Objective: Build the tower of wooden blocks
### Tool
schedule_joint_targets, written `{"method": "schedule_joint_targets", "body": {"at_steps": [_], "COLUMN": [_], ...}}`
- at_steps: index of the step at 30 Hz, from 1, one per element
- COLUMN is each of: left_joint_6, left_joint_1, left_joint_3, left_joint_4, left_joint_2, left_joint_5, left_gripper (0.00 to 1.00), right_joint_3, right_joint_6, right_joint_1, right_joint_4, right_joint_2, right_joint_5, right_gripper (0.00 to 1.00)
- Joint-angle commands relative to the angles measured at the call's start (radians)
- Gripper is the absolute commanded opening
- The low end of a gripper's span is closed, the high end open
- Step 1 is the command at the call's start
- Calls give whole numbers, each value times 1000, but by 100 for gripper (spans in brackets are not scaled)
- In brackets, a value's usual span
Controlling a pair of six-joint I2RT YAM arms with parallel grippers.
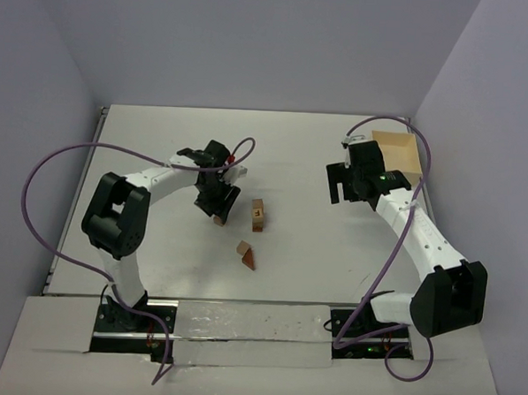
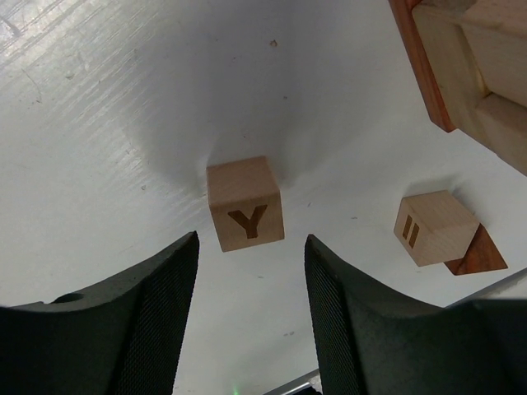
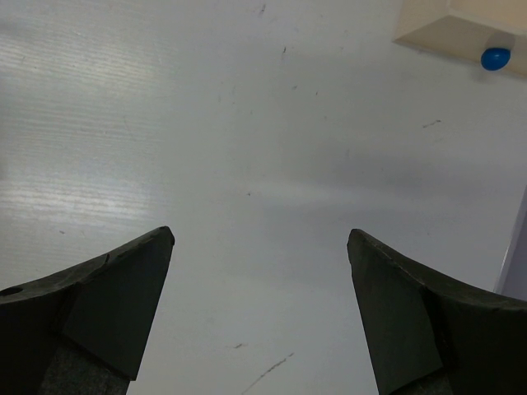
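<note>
A tan cube marked Y (image 2: pixel 245 204) lies on the white table just ahead of my left gripper (image 2: pixel 251 239), which is open and empty, its fingers on either side of the cube's near edge and not touching it. In the top view this cube (image 1: pixel 219 218) sits under the left gripper (image 1: pixel 217 206). The small wood block tower (image 1: pixel 258 213) stands to its right; its tan blocks and reddish-brown bar fill the left wrist view's upper right corner (image 2: pixel 465 66). A tan cube with two bars (image 2: pixel 432 228) leans on a reddish-brown wedge (image 2: pixel 480 257). My right gripper (image 1: pixel 340 186) is open and empty over bare table (image 3: pixel 259 234).
An open light-wood box (image 1: pixel 395 156) stands at the far right, behind the right arm; its corner shows in the right wrist view (image 3: pixel 449 29) with a small blue object (image 3: pixel 495 58) at the outside of its wall. The cube and wedge pair (image 1: pixel 245 254) lies nearer the table's front.
</note>
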Motion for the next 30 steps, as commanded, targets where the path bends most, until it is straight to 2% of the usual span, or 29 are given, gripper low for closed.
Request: {"method": "schedule_joint_targets", "body": {"at_steps": [1, 14, 19, 23, 30], "left_joint_6": [-22, -23, -16, 21, 116], "left_joint_1": [-3, -6, -7, -12, -23], "left_joint_3": [45, 74, 76, 99, 152], "left_joint_4": [28, 48, 47, 32, -4], "left_joint_2": [25, 52, 42, 10, -72], "left_joint_5": [-9, -54, -67, -99, -116], "left_gripper": [59, 42, 29, 14, 11], "right_joint_3": [-1, 5, 2, 7, 3], "right_joint_6": [-11, -12, -12, -13, -15], "right_joint_1": [-6, -4, -4, -5, -5], "right_joint_4": [31, 38, 40, 39, 38], "right_joint_2": [-27, -18, -19, -23, -27], "right_joint_5": [19, 15, 14, 9, 1], "right_gripper": [94, 94, 94, 94, 94]}}
